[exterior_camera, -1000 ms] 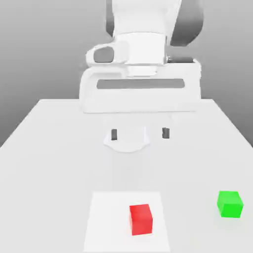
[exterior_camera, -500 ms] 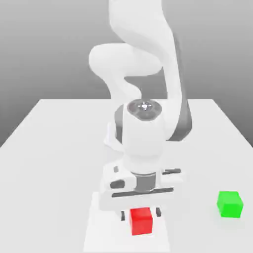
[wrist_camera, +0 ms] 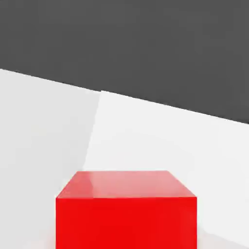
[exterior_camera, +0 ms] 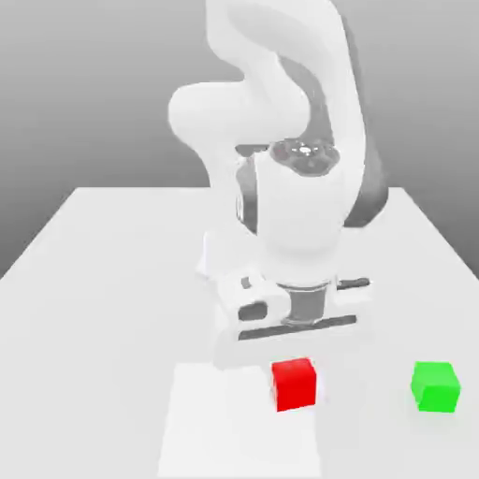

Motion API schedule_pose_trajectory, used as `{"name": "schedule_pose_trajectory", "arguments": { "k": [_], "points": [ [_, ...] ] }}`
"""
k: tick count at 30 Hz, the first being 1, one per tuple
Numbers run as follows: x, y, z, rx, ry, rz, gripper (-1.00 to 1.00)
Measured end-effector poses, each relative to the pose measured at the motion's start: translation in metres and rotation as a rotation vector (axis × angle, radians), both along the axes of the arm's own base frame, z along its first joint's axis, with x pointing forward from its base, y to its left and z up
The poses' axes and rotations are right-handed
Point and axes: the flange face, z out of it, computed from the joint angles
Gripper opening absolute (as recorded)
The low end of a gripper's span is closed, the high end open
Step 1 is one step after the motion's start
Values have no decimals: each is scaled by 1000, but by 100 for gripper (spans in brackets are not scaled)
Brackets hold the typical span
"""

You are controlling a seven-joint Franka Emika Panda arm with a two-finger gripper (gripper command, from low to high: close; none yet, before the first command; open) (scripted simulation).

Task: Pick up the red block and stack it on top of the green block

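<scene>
Jaws of the glossy white rounded gripper (exterior_camera: 295, 370) are closed narrow on the smooth, sharp-edged red cube (exterior_camera: 295, 384), held over the paler square patch (exterior_camera: 201, 421) of the matte white table (exterior_camera: 94, 281). Just as smooth, the green cube (exterior_camera: 435, 386) sits apart toward the exterior view's right.

Colours: one red, one green, everything else white or grey.
Red block (exterior_camera: 295, 384) is plain saturated red, top face a shade lighter, no markings; same in my hand view (wrist_camera: 126, 209). Green block (exterior_camera: 435, 386) is plain bright green. Table (exterior_camera: 84, 309) is white, with a brighter white patch (exterior_camera: 215, 430) near the front. My arm (exterior_camera: 281, 187) is white with dark grey sections. Backdrop is flat grey.
</scene>
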Motion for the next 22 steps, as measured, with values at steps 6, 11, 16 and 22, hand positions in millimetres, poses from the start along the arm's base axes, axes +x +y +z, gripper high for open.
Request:
{"name": "schedule_pose_trajectory", "arguments": {
  "k": [6, 11, 16, 22],
  "points": [
    [-55, 139, 17, -2, -1, 453, -100],
    [-57, 145, -36, -3, -2, 478, 100],
    [-57, 145, -36, -3, -2, 478, 100],
    [-57, 145, 6, -3, -3, 478, 100]
  ]
}}
